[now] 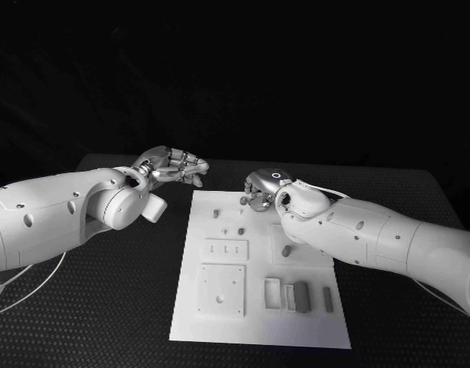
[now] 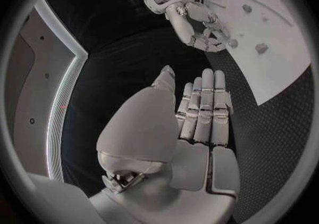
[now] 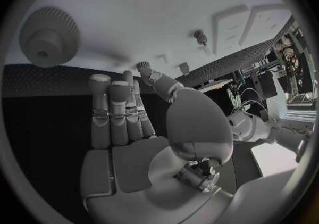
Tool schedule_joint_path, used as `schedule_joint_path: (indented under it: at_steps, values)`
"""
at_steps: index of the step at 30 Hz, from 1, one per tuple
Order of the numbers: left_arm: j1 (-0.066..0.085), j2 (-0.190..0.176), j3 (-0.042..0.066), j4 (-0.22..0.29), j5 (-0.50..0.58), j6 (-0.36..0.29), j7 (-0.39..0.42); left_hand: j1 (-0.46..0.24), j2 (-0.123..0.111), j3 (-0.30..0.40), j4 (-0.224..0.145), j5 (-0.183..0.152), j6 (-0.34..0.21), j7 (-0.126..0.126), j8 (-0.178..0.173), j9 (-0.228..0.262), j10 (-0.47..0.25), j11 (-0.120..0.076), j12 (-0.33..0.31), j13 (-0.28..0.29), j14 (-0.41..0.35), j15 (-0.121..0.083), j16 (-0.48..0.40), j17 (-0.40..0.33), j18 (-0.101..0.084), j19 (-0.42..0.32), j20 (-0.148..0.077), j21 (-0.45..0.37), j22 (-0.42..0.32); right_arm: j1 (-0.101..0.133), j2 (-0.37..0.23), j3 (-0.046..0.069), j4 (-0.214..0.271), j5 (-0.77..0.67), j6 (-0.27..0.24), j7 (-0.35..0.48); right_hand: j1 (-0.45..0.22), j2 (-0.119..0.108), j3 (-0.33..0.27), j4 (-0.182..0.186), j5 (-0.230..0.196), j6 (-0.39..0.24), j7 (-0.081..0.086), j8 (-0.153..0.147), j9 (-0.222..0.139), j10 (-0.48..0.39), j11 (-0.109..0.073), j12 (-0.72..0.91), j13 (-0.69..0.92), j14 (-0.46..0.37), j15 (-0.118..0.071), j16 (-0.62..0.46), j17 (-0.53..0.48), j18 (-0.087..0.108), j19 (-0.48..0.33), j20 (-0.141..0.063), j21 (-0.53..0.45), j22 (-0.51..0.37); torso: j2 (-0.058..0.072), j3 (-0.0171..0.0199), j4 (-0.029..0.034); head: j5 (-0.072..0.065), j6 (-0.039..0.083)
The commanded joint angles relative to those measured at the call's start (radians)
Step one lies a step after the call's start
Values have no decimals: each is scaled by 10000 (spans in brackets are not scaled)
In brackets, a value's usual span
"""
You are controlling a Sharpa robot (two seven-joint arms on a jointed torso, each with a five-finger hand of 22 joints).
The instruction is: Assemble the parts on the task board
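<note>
Parts [image 1: 299, 294] lie on the board [image 1: 259, 330], mid-table: grey blocks at its near right, small pegs [image 1: 242, 200] toward its far edge, a gear [image 3: 48, 36] near the right hand. They look small, rigid, light, probably slick; pinch them by the sides. Left hand [image 1: 176, 166] beyond the board's far left corner, fingers partly curled, holding nothing. Right hand [image 1: 264, 186] over the board's far edge, empty.

Both white arms reaching in from the near sides, bent toward the middle. Left hand [image 1: 175, 166] raised at the far left, fingers [image 2: 202, 108] partly curled and side by side, holding nothing. Right hand [image 1: 264, 190] opposite, fingers [image 3: 114, 112] partly curled together, likewise empty.
</note>
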Motion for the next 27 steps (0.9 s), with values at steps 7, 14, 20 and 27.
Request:
schedule_joint_path:
  at_steps: [7, 14, 20, 27]
  values:
    - [43, -112, 12, -73, -4, 48, 79, -105, 2, 50, -14, 14, -50, 17, -58, -15, -6, 68, -43, -11, 40, -10, -57, 16, 63, 28, -66, -47, -15, 526, -915, 294, 1358, 400, -132, 248, -77, -167, 17, 61, -60, -77, 27, -85, -18, -97, 11, -60, -7, -4, 48, 48, -9, 1128, 2, -59, -41, 183, -43, 6, -92, -1, 137]
    - [44, -186, 10, -62, -8, 44, 61, -102, -5, 50, -16, 15, -49, 16, -58, -15, -4, 67, -45, -11, 42, -11, -59, 19, 62, 29, -67, -49, -14, 932, -1898, 313, 2039, 395, -221, 291, -447, -1055, -30, 626, -61, -545, 228, -334, -117, -161, 50, -37, 18, -64, 89, 20, -34, 1128, -32, -39, -127, 166, -70, 1, -120, -86, 265]
    - [44, -224, 9, -77, -9, 30, 59, -99, -13, 51, -17, 15, -47, 15, -57, -14, -2, 66, -46, -10, 44, -12, -62, 23, 61, 31, -69, -51, -14, 980, -2384, 308, 2144, 156, 136, 271, -936, -1704, -425, 1205, -150, -835, 177, -447, -133, 627, -107, 533, 496, -75, -52, 35, -36, 1128, -12, -41, -140, 190, -93, -1, -173, -107, 306]
    - [40, -189, 2, -139, -43, 52, 57, -98, -18, 53, -16, 15, -44, 14, -56, -13, 2, 66, -47, -9, 46, -13, -65, 27, 60, 34, -70, -53, -13, 977, -2725, 291, 2383, -283, 802, 176, -610, -1686, -1459, 1232, -73, -863, -135, -483, -10, -77, -456, 4671, 5209, -36, -393, 579, 437, 1128, 119, -208, 123, 254, -64, 17, -164, -123, 305]
